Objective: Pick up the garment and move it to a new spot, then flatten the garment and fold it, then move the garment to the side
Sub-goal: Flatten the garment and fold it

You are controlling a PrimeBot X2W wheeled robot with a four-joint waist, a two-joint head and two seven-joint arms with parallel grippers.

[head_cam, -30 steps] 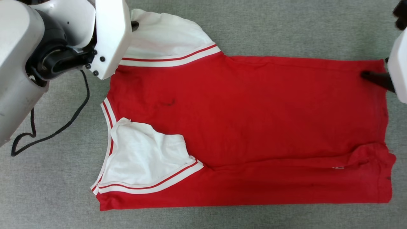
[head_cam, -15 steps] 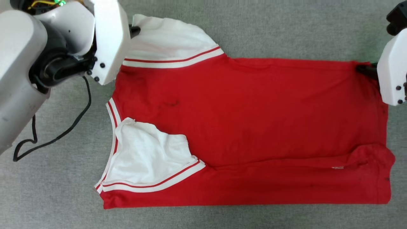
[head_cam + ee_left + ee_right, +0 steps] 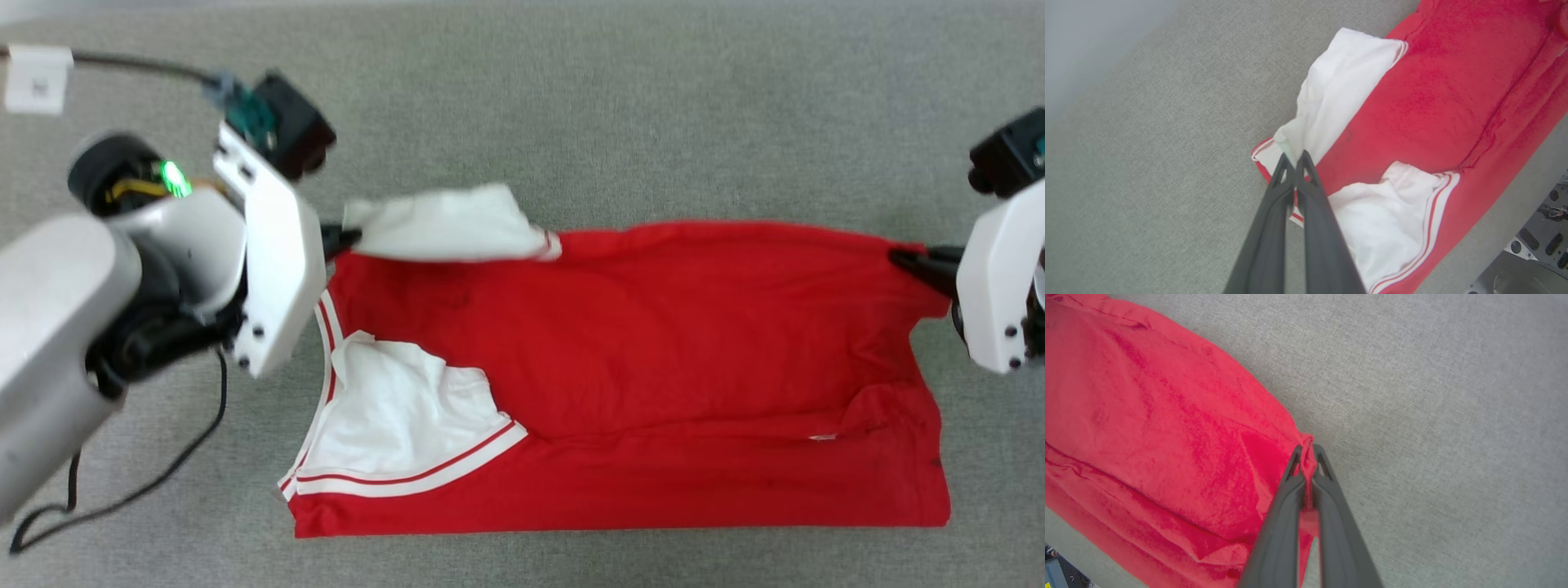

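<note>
Sagging soft and light, the garment is pinched: left end effector clamps sleeve, right end effector clamps hem corner.

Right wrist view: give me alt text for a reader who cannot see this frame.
The right end effector is shut on a bunched red corner of the garment, pinching the fabric at the middle of the picture. The rest of the red cloth spreads to the view's left, with a grey surface on the right.

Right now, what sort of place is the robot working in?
Probably an indoor robot test space: a grey carpet-like surface, a loose black cable trailing over it, and a red garment laid out for folding.
</note>
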